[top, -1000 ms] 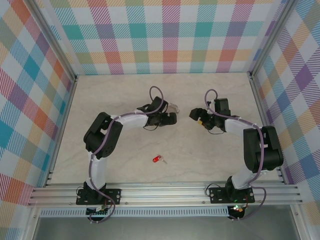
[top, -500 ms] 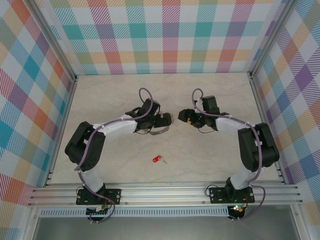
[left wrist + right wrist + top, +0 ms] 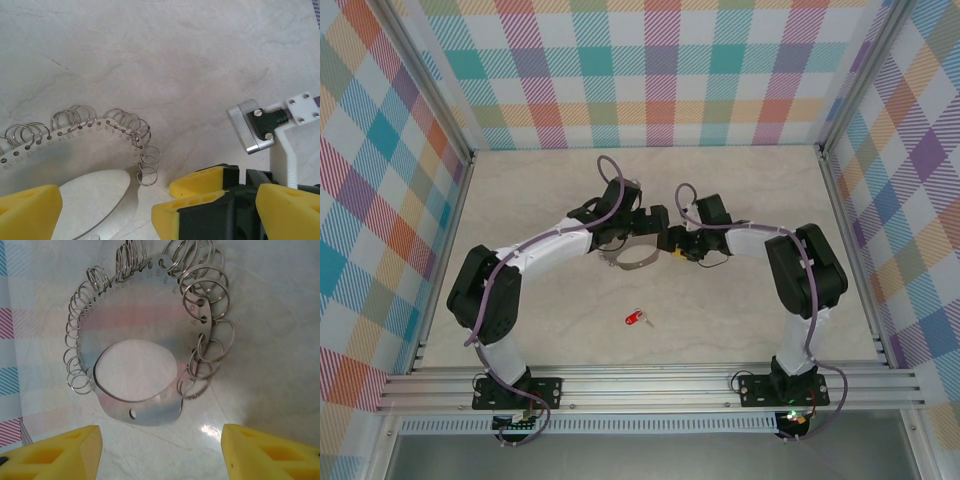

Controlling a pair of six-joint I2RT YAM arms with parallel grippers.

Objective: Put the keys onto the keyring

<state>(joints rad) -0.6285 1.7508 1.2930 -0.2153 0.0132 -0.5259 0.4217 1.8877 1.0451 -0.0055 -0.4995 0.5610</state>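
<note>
The key (image 3: 635, 319), with a red head and a short silver blade, lies on the table in front of both arms. The keyring (image 3: 631, 262) is a flat silver plate (image 3: 135, 325) with an oval hole and several wire rings along its edge (image 3: 60, 160). It lies flat on the table. My left gripper (image 3: 653, 222) hangs open just behind it (image 3: 161, 200). My right gripper (image 3: 672, 243) is open (image 3: 160, 440), its yellow fingers (image 3: 50, 450) wide apart over bare table just short of the plate. The two grippers nearly meet.
The marble-look tabletop (image 3: 750, 310) is bounded by checked walls and an aluminium rail (image 3: 650, 385) at the near edge. In the left wrist view the right arm's white camera bracket (image 3: 260, 125) and yellow fingers (image 3: 200, 182) sit close by.
The left arm rose and the right arm swung inward until the grippers almost meet at the keyring. The right jaws narrowed a little. The key has not moved.
</note>
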